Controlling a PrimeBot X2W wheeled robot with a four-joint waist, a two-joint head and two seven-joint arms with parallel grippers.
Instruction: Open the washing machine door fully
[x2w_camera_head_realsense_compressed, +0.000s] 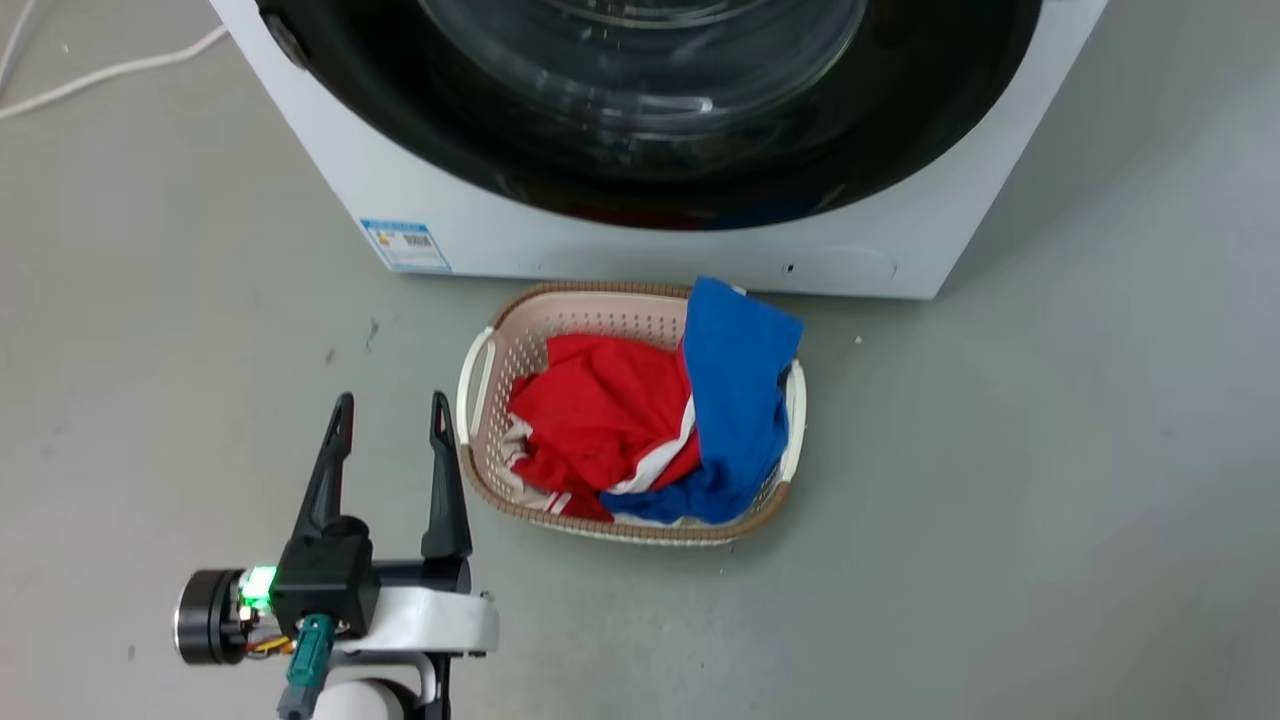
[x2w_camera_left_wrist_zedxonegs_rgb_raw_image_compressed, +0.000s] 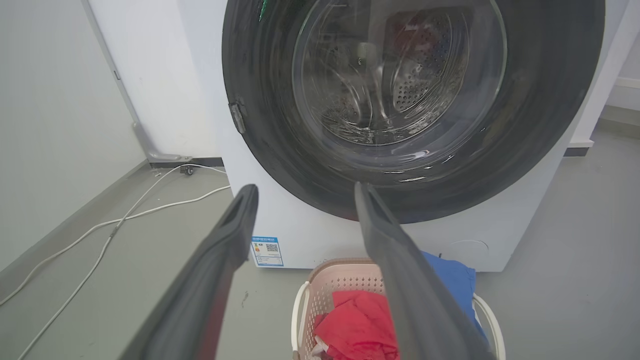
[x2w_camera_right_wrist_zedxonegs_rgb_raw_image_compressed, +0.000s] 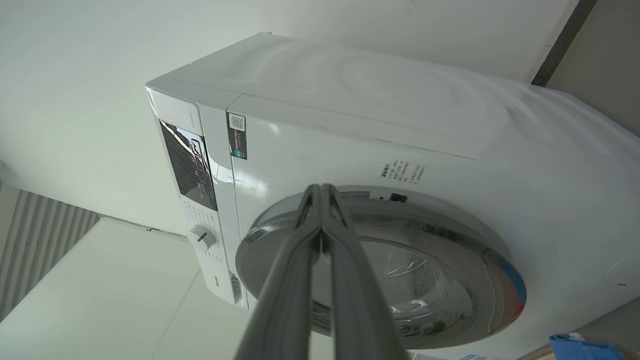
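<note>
The stiff, glossy washing machine door (x2w_camera_left_wrist_zedxonegs_rgb_raw_image_compressed: 550, 125) probably needs a rim grip; left hand (x2w_camera_head_realsense_compressed: 392, 405) is apart, right hand (x2w_camera_right_wrist_zedxonegs_rgb_raw_image_compressed: 320, 192) together.

- We take the washing machine (x2w_camera_head_realsense_compressed: 470, 220) as our mark. Its door (x2w_camera_head_realsense_compressed: 640, 120) sits on the front face and spans nearly the full width.
- A laundry basket (x2w_camera_head_realsense_compressed: 520, 320) stands on the floor directly before the machine, near its base. Clothes (x2w_camera_head_realsense_compressed: 600, 420) are heaped inside, and one piece (x2w_camera_head_realsense_compressed: 740, 380) drapes over the rim nearest the machine.
- The left gripper (x2w_camera_head_realsense_compressed: 390, 415) hangs before the machine's left front corner, farther out than the basket, fingers pointing towards the machine.
- Cables (x2w_camera_head_realsense_compressed: 110, 75) lie on the floor left of the machine.
- A label (x2w_camera_head_realsense_compressed: 405, 245) sits low on the machine's front, below the door, at the left.
- The right gripper (x2w_camera_right_wrist_zedxonegs_rgb_raw_image_compressed: 320, 192) is before the machine's front with its tips short of the door's rim.
- The control panel (x2w_camera_right_wrist_zedxonegs_rgb_raw_image_compressed: 187, 165) and dial (x2w_camera_right_wrist_zedxonegs_rgb_raw_image_compressed: 201, 237) sit above the door.
</note>
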